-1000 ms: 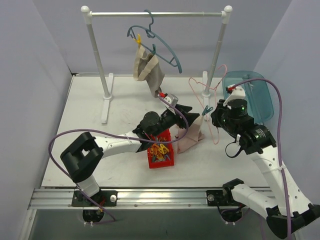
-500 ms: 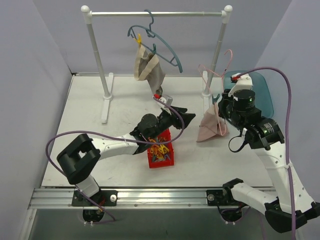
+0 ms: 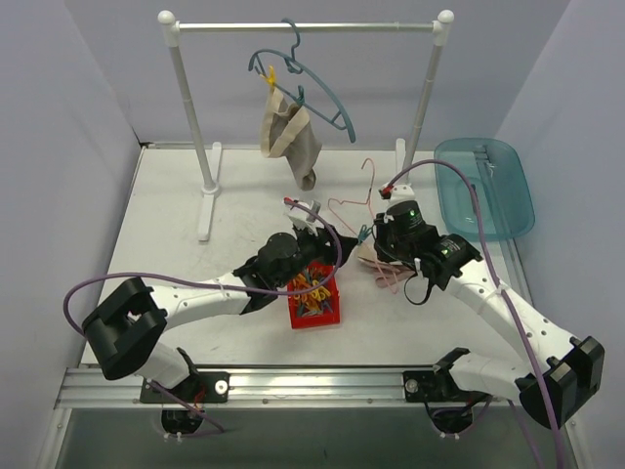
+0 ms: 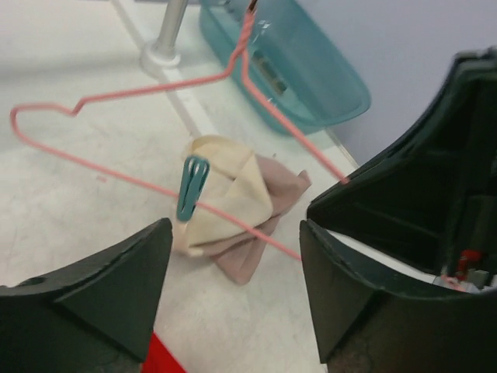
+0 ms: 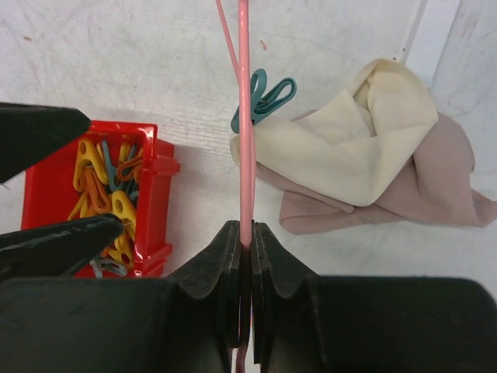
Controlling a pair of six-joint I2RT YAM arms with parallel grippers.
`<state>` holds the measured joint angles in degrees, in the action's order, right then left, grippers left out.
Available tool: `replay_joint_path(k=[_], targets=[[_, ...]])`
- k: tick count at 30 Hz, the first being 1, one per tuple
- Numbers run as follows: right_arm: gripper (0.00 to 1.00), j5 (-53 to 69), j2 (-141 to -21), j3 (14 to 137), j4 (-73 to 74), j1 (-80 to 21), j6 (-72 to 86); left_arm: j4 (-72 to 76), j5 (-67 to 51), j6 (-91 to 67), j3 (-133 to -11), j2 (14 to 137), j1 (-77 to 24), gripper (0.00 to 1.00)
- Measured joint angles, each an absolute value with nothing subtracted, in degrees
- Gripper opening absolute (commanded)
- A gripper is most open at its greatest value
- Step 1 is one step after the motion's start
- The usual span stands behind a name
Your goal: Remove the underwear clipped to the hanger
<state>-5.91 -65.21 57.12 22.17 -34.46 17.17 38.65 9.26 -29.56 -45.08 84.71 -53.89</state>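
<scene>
A pink wire hanger [image 3: 344, 203] lies low over the table, with cream and pink underwear [image 3: 372, 260] fastened to it by a teal clip [image 3: 362, 233]. My right gripper [image 3: 383, 244] is shut on the hanger's wire [image 5: 245, 116], just below the clip [image 5: 260, 97], with the underwear [image 5: 365, 155] bunched on the table to its right. My left gripper [image 4: 233, 311] is open and empty, its jaws wide apart, facing the clip [image 4: 190, 186] and underwear [image 4: 233, 202] from a short distance. In the top view the left gripper [image 3: 311, 227] sits above the red bin.
A red bin [image 3: 314, 293] of coloured clips stands under the left gripper. A teal hanger [image 3: 311, 83] with beige underwear [image 3: 290, 132] hangs on the white rack [image 3: 303, 27] at the back. A blue tray [image 3: 485, 186] sits at the right.
My right gripper has carried the pink hanger and underwear left and down from beside the tray to the table by the red bin. My left gripper has drawn back a little to the left.
</scene>
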Motion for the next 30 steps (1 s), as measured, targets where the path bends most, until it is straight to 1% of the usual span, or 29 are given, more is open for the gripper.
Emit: replay_joint_path(k=[2,5,10,12,15,21,30], targets=[[0.00,-5.67,-65.17,57.10,20.73,-34.61,17.80,34.35,10.81,-30.98,-45.19,84.42,-53.82,0.85],[0.00,-5.06,-64.99,57.06,18.87,-34.65,18.17,26.92,11.79,-33.47,-47.33,84.47,-53.21,0.91],[0.00,-4.19,-62.92,55.77,16.82,-34.87,18.61,19.81,11.35,-37.06,-54.24,86.48,-51.22,0.97],[0.00,-3.90,-62.02,55.51,16.78,-34.98,18.68,18.15,11.35,-37.60,-57.23,88.23,-50.74,0.97],[0.00,-3.36,-61.04,55.11,16.36,-35.00,19.00,14.35,11.51,-37.78,-62.15,91.44,-50.57,0.94],[0.00,-3.14,-60.51,54.74,15.79,-35.35,19.31,4.60,13.02,-37.65,-72.18,98.72,-50.59,0.94],[0.00,-3.16,-60.20,54.54,15.42,-35.75,19.44,-5.30,16.78,-39.88,-75.02,101.58,-50.43,0.94]])
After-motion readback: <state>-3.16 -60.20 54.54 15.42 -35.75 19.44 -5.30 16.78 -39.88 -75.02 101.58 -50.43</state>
